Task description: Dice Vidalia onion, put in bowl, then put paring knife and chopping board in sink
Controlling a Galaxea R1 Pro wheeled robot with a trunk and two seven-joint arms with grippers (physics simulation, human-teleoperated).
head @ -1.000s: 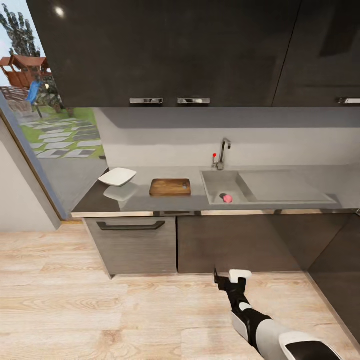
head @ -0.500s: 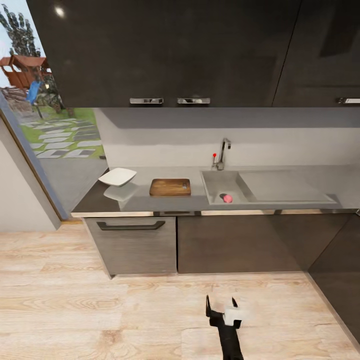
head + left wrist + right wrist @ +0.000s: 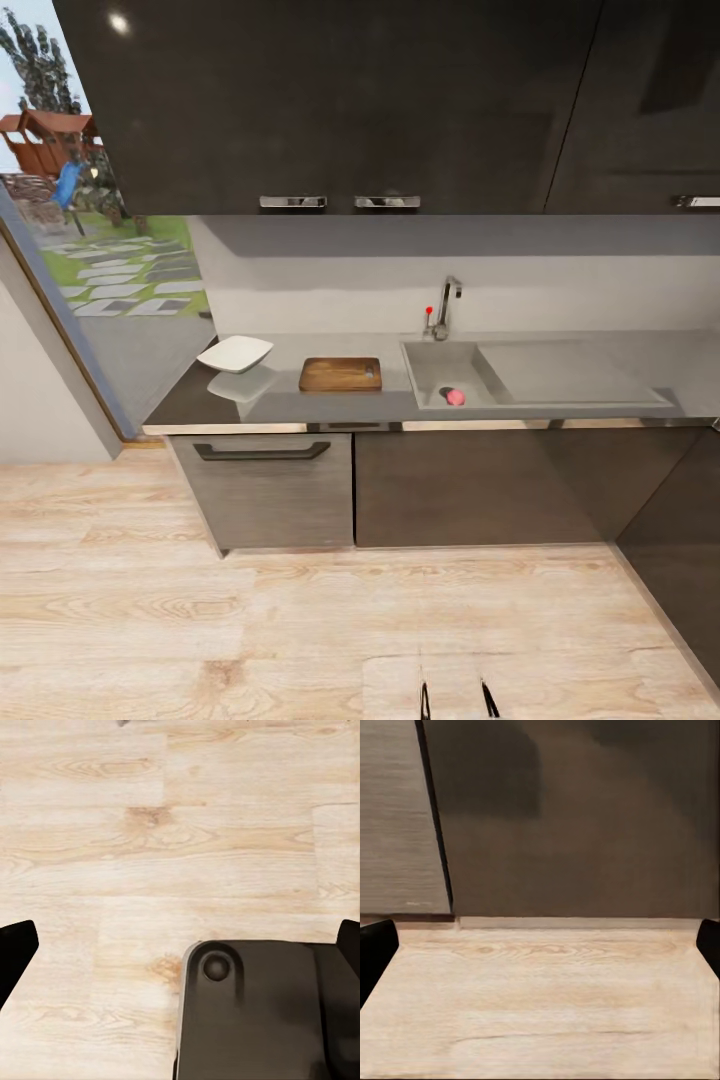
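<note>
Resting: one onion (image 3: 456,397) in sink (image 3: 440,362), one board (image 3: 340,374), one bowl (image 3: 235,353); end effectors spread

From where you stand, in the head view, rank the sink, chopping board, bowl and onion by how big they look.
1. sink, by far the widest
2. chopping board
3. bowl, close to the board, so that order is unsure
4. onion, smallest

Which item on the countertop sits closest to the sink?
The chopping board, just left of the sink; the bowl lies further left, near the counter's end.
</note>
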